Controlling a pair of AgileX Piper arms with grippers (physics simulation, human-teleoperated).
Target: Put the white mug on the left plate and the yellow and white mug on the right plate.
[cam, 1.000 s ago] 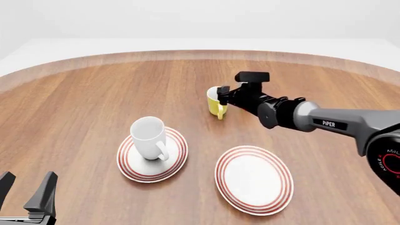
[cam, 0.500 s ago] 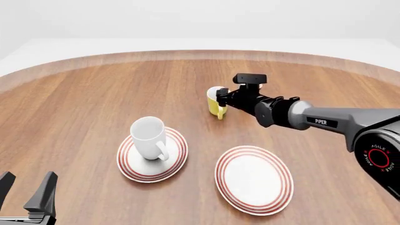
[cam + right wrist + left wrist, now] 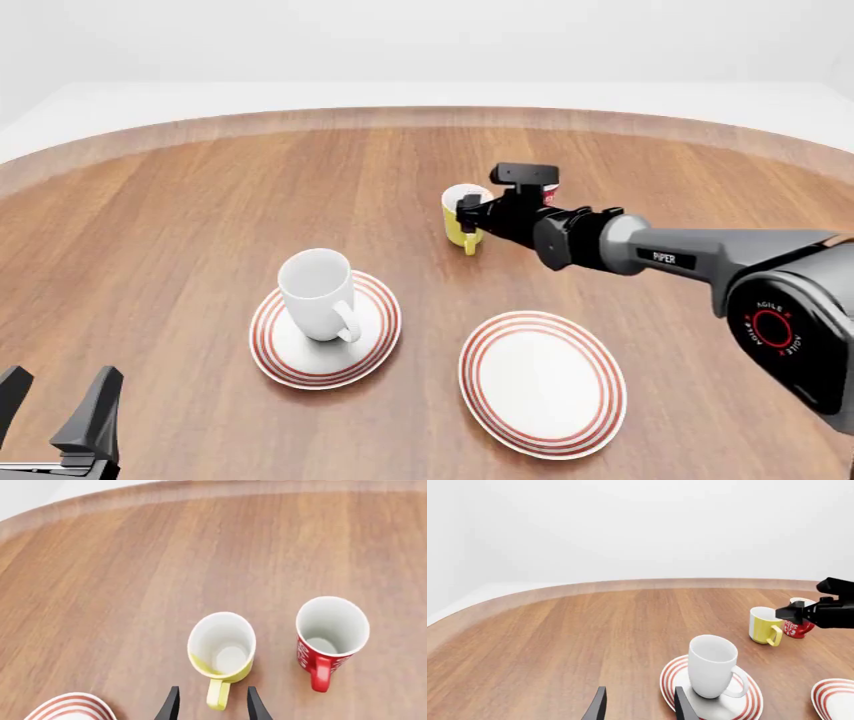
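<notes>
Fingers of the right gripper [image 3: 210, 705] are spread, 1 on each side of the yellow mug's [image 3: 222, 649] handle, without touching it as far as the wrist view shows. That mug stands upright on the wooden table [image 3: 200, 200], its white inside showing and its handle turned toward the gripper. In the front view the right gripper [image 3: 470, 212] sits right against the yellow mug [image 3: 461, 218], and the arm stretches back from it toward the view's right edge.

Just beside the yellow mug, on the side away from the white mug, stands a red cup [image 3: 329, 640] with white markings, also upright, with a gap between the 2.

Nearer the camera than the yellow mug, the white mug [image 3: 320, 294] stands upright on the left plate [image 3: 380, 345], its handle turned to the right and toward the camera. The right plate [image 3: 545, 384] lies beside the left plate, apart from it, with nothing on it; the yellow mug is well apart from it.

Down at the view's lower left corner, well away from the yellow mug, the left gripper [image 3: 56, 405] has its fingers spread wide and holds nothing. Its wrist view looks across the table at the white mug [image 3: 712, 666], the yellow mug [image 3: 764, 625] and the red cup [image 3: 797, 625] behind the right gripper.
</notes>
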